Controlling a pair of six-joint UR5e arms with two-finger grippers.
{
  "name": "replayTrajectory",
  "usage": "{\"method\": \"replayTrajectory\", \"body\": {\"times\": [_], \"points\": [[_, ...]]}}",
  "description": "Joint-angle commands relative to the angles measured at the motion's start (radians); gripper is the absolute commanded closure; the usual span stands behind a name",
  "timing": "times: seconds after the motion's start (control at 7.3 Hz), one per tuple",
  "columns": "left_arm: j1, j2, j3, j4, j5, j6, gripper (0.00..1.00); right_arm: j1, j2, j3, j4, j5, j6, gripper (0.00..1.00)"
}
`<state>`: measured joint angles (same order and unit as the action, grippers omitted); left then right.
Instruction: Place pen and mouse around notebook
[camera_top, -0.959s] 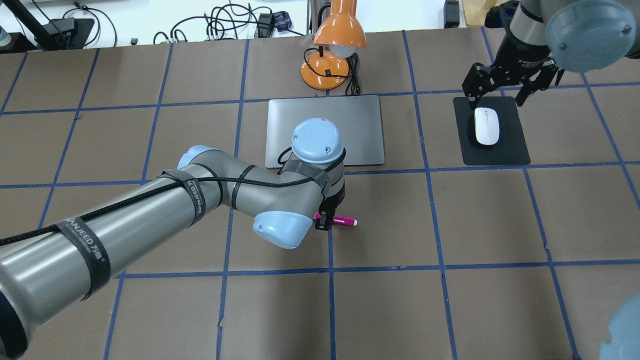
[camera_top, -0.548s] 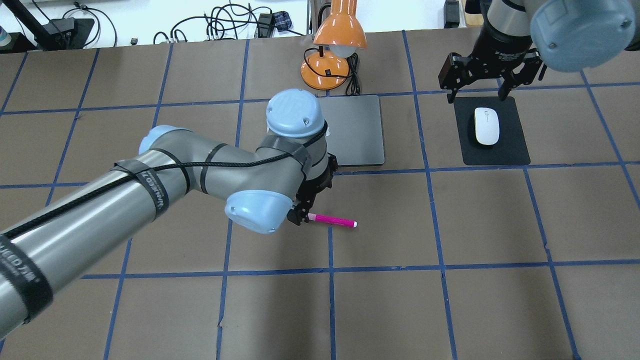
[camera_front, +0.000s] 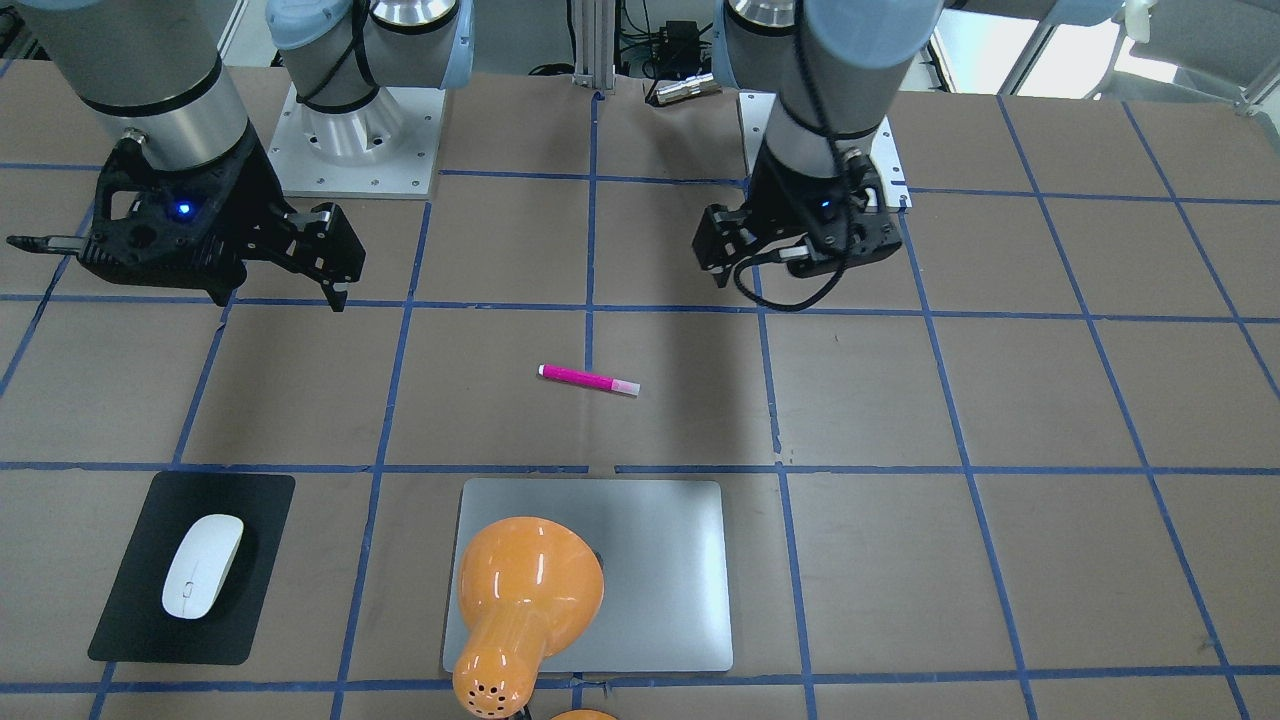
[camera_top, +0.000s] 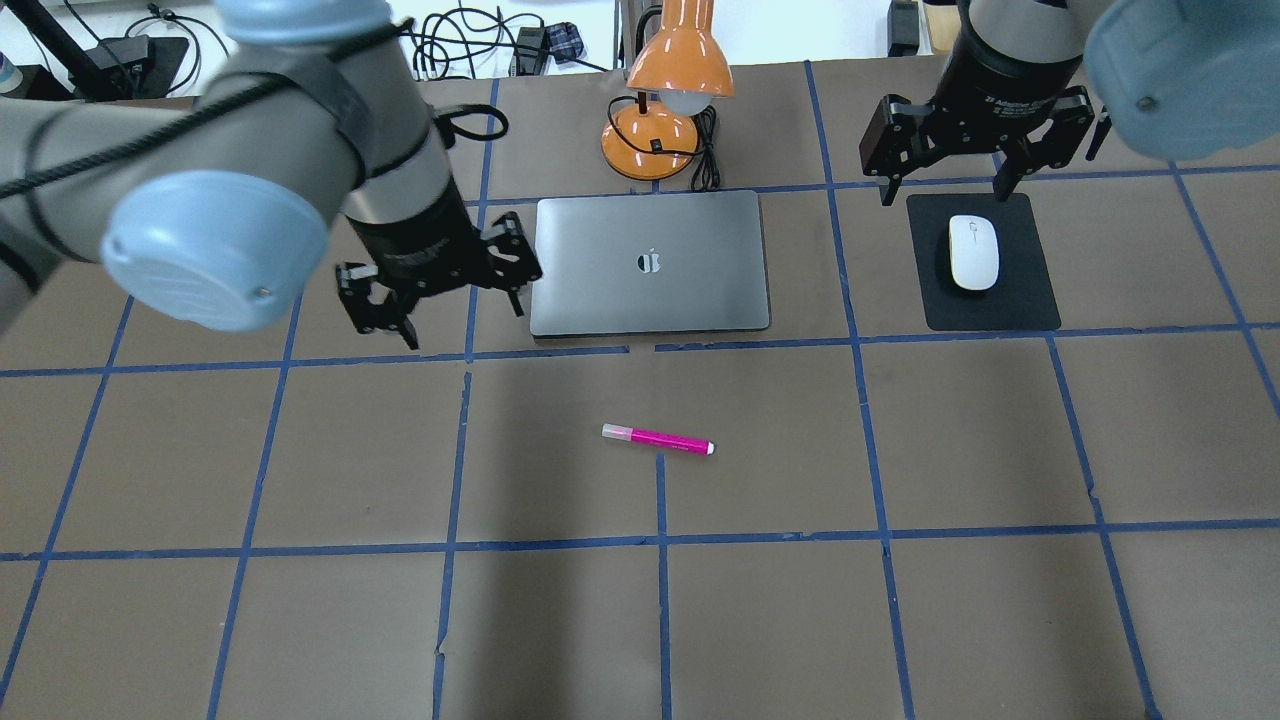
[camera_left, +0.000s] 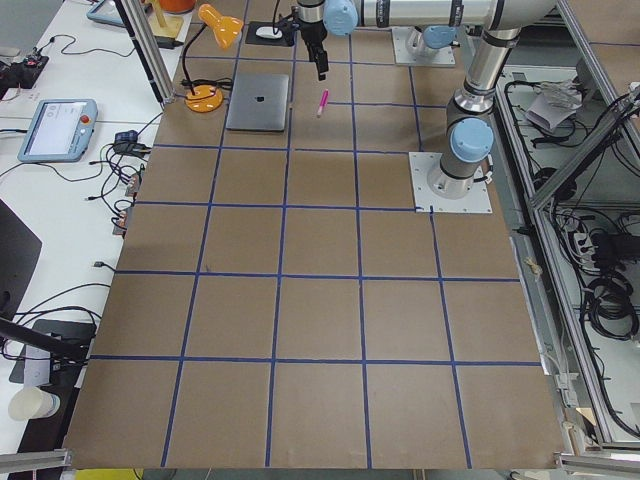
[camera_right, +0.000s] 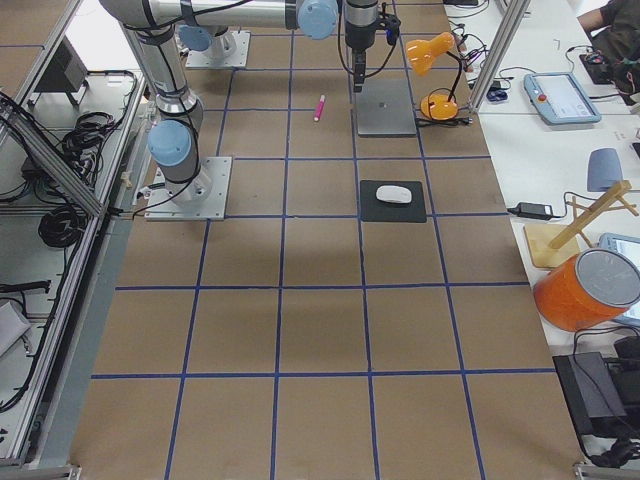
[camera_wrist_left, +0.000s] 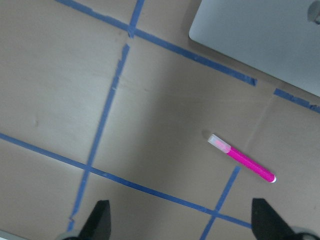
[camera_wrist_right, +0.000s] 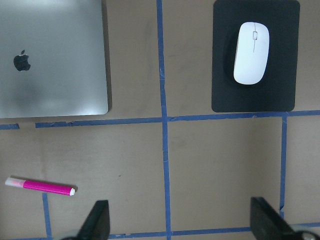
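The magenta pen (camera_top: 657, 440) lies flat on the brown table, in front of the silver-grey notebook (camera_top: 650, 290) and apart from it. It also shows in the left wrist view as the pen (camera_wrist_left: 241, 158). The white mouse (camera_top: 973, 252) rests on a black mat (camera_top: 1030, 300) to the notebook's right. My left gripper (camera_top: 465, 327) hangs open and empty beside the notebook's left edge. My right gripper (camera_top: 944, 198) hovers open over the mat's far edge, above the mouse (camera_wrist_right: 251, 52), holding nothing.
An orange desk lamp (camera_top: 660, 110) stands behind the notebook, its cord trailing beside the base. Blue tape lines grid the table (camera_top: 300, 620). Cables lie beyond the far edge.
My left gripper has left the pen and drawn back and to the left, up beside the notebook. The pen stays on the table. My right gripper shifted slightly left and back over the mat.
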<state>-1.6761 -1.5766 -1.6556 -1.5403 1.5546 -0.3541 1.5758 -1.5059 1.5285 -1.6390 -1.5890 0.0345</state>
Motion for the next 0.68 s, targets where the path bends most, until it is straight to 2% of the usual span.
{"method": "replayTrajectory", "body": {"times": [0.0,0.55], "points": [[0.139,0.093,0.013,-0.037,0.013,0.200,0.00,0.003,0.001,-0.005,0.001,0.012,-0.002,0.00],[0.177,0.118,0.017,-0.069,0.012,0.199,0.00,0.003,0.006,-0.007,-0.002,0.011,-0.005,0.00]]}}
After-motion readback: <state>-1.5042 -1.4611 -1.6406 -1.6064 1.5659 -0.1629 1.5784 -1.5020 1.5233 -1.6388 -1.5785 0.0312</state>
